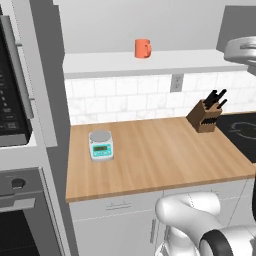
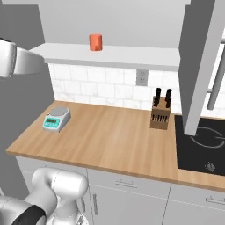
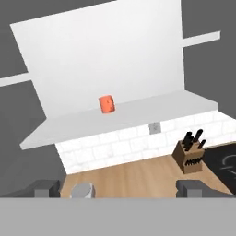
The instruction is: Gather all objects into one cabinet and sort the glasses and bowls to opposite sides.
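An orange mug [image 1: 142, 48] stands upright on the pale shelf board of the open cabinet [image 1: 100, 65], its handle to the right in the left base view. From the other side the mug [image 2: 95, 42] stands toward the left of the shelf [image 2: 140, 56]. In the hand view the mug [image 3: 107, 104] is straight ahead at mid-shelf [image 3: 152, 110], well beyond my gripper [image 3: 120, 188]. The two fingertips [image 3: 46, 187] stand wide apart at the bottom, open, with nothing between them. The other cups and the bowl are out of view.
On the wooden counter [image 1: 160, 155] sit a small kitchen scale [image 1: 101, 145] at the left and a knife block [image 1: 204, 116] at the right. A black cooktop [image 2: 202, 149] lies to the right. A microwave [image 1: 10, 85] and an oven [image 1: 20, 220] stand at the left.
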